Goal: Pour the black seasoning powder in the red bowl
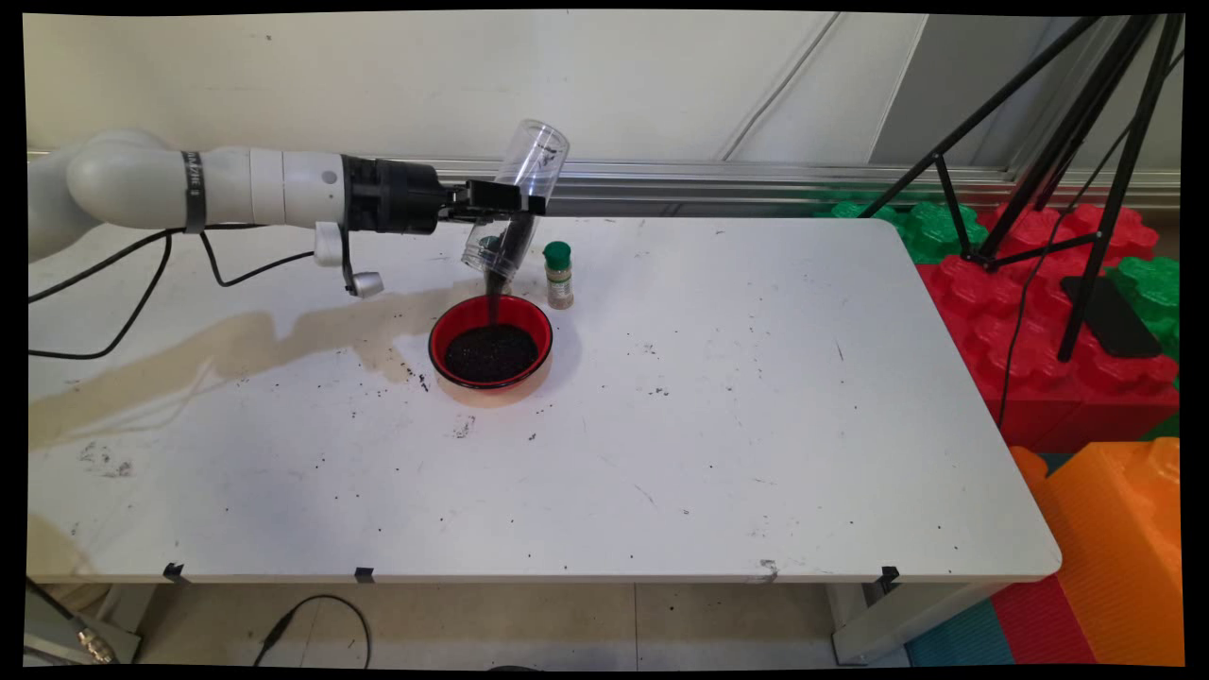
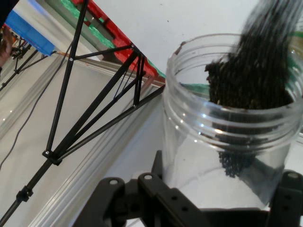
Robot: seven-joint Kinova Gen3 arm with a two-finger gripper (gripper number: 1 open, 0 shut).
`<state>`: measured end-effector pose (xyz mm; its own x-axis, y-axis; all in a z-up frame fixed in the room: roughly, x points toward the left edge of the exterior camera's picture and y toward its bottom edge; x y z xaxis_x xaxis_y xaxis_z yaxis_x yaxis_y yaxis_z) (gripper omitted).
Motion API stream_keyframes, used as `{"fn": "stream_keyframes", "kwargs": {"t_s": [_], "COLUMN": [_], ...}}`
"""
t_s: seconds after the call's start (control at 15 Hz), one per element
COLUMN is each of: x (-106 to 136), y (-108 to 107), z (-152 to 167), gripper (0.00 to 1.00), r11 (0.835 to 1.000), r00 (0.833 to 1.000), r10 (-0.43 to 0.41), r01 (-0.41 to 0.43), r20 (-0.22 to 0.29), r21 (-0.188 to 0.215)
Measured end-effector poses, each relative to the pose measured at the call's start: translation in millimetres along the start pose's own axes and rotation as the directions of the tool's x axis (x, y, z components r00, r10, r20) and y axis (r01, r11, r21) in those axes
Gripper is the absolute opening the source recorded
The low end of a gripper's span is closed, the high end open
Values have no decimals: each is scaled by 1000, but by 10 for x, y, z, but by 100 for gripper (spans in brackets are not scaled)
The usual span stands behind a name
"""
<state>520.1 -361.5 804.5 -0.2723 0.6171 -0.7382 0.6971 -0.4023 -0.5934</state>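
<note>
My gripper [image 1: 510, 202] is shut on a clear plastic jar [image 1: 518, 194], held tipped mouth-down above a red bowl [image 1: 490, 346]. A dark stream of small black grains [image 1: 495, 300] falls from the jar's mouth into the bowl, which holds a mound of the same grains. In the hand view the jar [image 2: 222, 142] fills the right side between the fingers [image 2: 156, 194], with black grains [image 2: 251, 80] sliding out over its threaded rim. A small spice bottle with a green cap [image 1: 558, 274] stands just right of the bowl's far edge.
My arm's beige shadow runs across the table's left half, and black grains lie scattered around the bowl. A black tripod [image 1: 1048, 170] and red, green and orange foam blocks [image 1: 1067, 378] stand off the table's right edge.
</note>
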Motion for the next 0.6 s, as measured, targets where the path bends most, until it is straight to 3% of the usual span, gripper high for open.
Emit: {"fn": "stream_keyframes", "kwargs": {"t_s": [0.6], "x": [22], "y": [-8], "z": [-31], "gripper": [0], "r11": [998], "r00": [998], "r10": [69], "r01": [-69], "r20": [5], "r21": [12]}}
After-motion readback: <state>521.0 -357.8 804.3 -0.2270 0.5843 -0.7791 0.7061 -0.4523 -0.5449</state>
